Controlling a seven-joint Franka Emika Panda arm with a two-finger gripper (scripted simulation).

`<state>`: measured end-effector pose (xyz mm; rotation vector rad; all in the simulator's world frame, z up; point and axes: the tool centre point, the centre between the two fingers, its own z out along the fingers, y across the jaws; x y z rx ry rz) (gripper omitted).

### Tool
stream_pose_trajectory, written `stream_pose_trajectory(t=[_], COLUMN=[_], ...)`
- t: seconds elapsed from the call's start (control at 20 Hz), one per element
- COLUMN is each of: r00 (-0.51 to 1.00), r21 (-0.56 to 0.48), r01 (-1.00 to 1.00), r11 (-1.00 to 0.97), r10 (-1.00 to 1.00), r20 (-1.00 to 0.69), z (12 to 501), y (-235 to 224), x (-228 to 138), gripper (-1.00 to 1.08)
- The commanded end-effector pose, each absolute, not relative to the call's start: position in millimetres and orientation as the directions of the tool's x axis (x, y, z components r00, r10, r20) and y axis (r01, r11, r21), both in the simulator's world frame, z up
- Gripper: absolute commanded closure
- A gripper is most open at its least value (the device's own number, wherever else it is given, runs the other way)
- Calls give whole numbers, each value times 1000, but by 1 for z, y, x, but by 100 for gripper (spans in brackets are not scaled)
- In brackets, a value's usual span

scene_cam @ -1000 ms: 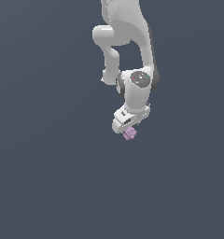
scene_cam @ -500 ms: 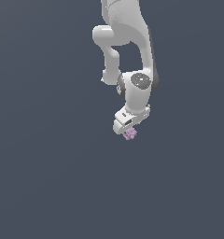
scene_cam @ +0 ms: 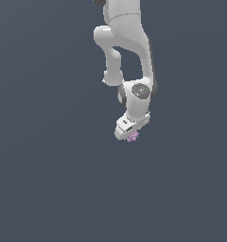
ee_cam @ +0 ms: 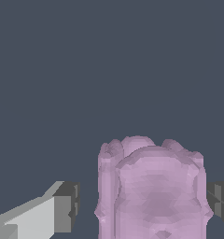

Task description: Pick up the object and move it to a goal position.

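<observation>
The scene is a uniform dark grey-blue field; no edge, seam or shadow separates a worktop from the background, so contact between block and surface cannot be confirmed.

The object is a pale pink-lilac lumpy block. In the wrist view it sits between the fingers, off-centre. One finger is touching or very nearly touching its flank. On the other side a visible gap remains between the pad and the block. The fingers are therefore partly open and not clamped on the block; whether the near finger bears any load cannot be determined.

In the exterior view the object shows just below the tip of the gripper, with only its upper part hidden by the hand. The arm reaches down from above, the wrist tilted.

Judgement: this placement suits a straddling grasp, one finger per flank. The offset suggests that closing will push the block sideways before both pads seat. No goal marker is visible.
</observation>
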<state>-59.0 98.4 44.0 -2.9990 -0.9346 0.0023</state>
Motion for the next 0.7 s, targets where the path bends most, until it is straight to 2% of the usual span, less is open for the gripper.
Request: stream_pose_trajectory(t=[0.0, 0.05, 0.1, 0.65], r00=[823, 823, 823, 823], r21=[0, 0, 0, 1], r01=[568, 568, 568, 569], r11=[-823, -823, -823, -823], r10=[568, 568, 568, 569], r20=[0, 0, 0, 1], z=[40, 40, 40, 41], y=[98, 98, 98, 98], x=[-58, -58, -58, -58], gripper=[-92, -92, 108, 108])
